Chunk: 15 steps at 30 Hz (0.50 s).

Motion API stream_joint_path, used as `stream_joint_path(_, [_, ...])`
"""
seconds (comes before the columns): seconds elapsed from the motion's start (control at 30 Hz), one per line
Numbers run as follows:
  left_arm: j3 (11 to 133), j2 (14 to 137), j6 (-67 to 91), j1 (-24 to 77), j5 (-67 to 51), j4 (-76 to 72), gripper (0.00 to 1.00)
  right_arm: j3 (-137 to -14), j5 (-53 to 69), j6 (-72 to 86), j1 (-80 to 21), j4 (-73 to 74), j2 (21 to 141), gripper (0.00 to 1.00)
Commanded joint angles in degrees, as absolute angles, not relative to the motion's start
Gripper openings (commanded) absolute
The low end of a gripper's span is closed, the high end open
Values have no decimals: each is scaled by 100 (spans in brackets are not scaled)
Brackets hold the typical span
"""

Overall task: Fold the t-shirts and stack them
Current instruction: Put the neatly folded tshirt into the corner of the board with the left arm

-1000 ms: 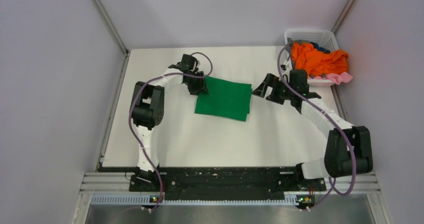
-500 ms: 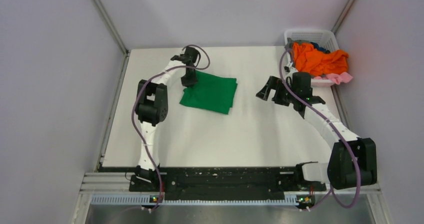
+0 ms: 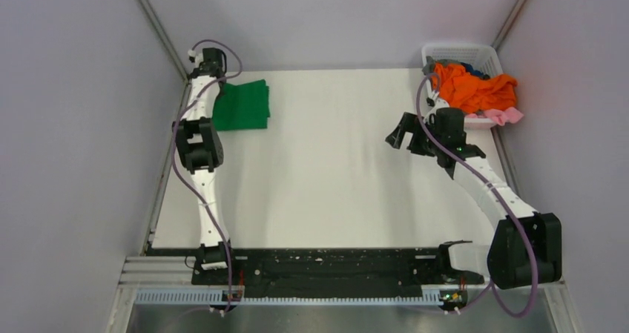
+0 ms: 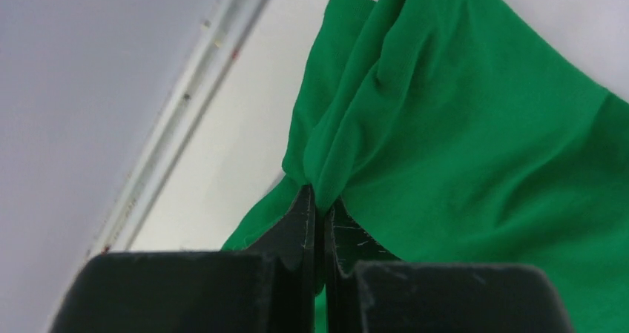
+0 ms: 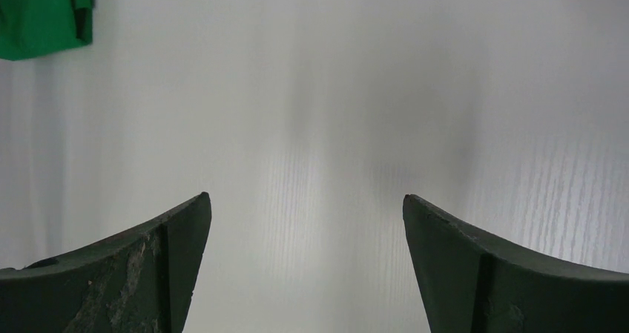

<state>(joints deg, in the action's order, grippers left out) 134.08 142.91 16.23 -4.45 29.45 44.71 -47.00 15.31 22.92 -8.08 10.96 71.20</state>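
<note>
A folded bright green t-shirt (image 3: 242, 104) lies at the table's far left corner. My left gripper (image 3: 214, 82) is shut on a pinched fold of its edge, seen close in the left wrist view (image 4: 320, 199), where the green cloth (image 4: 460, 125) spreads to the right. A corner of it shows in the right wrist view (image 5: 41, 14). My right gripper (image 3: 402, 133) is open and empty above bare table on the right (image 5: 305, 199). A crumpled orange t-shirt (image 3: 471, 88) lies heaped in the white basket, with pink cloth (image 3: 504, 116) hanging over its rim and blue cloth behind.
The white lattice basket (image 3: 460, 51) stands at the far right corner. Grey walls close in the table on the left, back and right. A metal rail (image 4: 185, 118) runs along the left table edge beside the green shirt.
My left gripper has dragged the green t-shirt from the middle of the table to the far left corner. My right gripper has stayed near the basket, shifting slightly.
</note>
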Motion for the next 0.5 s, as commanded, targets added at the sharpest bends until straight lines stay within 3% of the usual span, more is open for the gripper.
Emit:
stream_joint_path(0.0, [13990, 14586, 1134, -655, 3259, 3891, 0, -4632, 1246, 2179, -802, 1134, 6931, 99])
stream_joint_path(0.3, [14271, 14701, 782, -899, 3357, 2719, 0, -4614, 1318, 2271, -800, 1059, 6965, 99])
stream_joint_path(0.4, [14351, 14640, 857, -973, 3471, 2639, 28, -4614, 1305, 2275, -801, 1127, 6958, 99])
stream_joint_path(0.47, [14267, 14473, 923, -1000, 3501, 2712, 92, -4598, 1257, 2283, -805, 1198, 6930, 99])
